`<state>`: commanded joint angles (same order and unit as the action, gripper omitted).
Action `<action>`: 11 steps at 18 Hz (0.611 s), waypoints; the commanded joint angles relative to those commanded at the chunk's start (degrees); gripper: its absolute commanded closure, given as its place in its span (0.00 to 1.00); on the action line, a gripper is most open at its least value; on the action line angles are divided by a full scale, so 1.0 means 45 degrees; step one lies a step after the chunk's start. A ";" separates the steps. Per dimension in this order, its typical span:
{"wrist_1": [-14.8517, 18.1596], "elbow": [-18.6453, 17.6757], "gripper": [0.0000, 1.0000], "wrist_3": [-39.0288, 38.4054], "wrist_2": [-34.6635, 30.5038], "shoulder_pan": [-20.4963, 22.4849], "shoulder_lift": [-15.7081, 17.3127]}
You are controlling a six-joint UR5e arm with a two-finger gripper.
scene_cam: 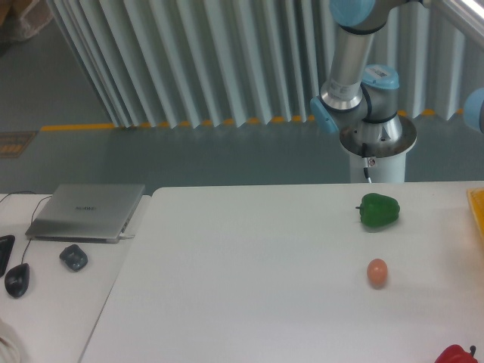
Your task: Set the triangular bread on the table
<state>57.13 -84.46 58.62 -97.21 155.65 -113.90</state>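
The triangular bread is not showing anywhere in the view at this moment, so its place cannot be told; it is not lying on the table (249, 302). The gripper is also outside the picture, and it cannot be said if its fingers are open, closed or holding something. Only the base and the lower joints of the arm (355, 83) are appearing, behind the far edge of the table, with the upper links going out of the frame at the top and at the right.

On the table a green bell pepper (378, 211) is resting near the far edge, and a small brown egg (377, 272) is lying nearer to the camera, apart from the pepper. A part of a red pepper (458, 355) is showing at the bottom right corner, and a yellow edge (478, 208) of some object is showing at the right border. On the neighbouring desk a closed laptop (87, 212) and a mouse (17, 279) are lying.

Judging from this, the placing is not yet done: the bread is still missing from the tabletop, and bringing it down and releasing it is remaining.
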 joint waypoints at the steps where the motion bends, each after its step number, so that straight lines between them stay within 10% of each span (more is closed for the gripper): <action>1: 0.0000 0.0000 0.00 0.0000 0.0000 0.0020 -0.0059; 11: -0.0196 -0.0526 0.00 -0.0097 -0.0528 -0.0019 -0.0665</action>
<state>56.25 -86.83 58.19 -99.58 155.57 -116.89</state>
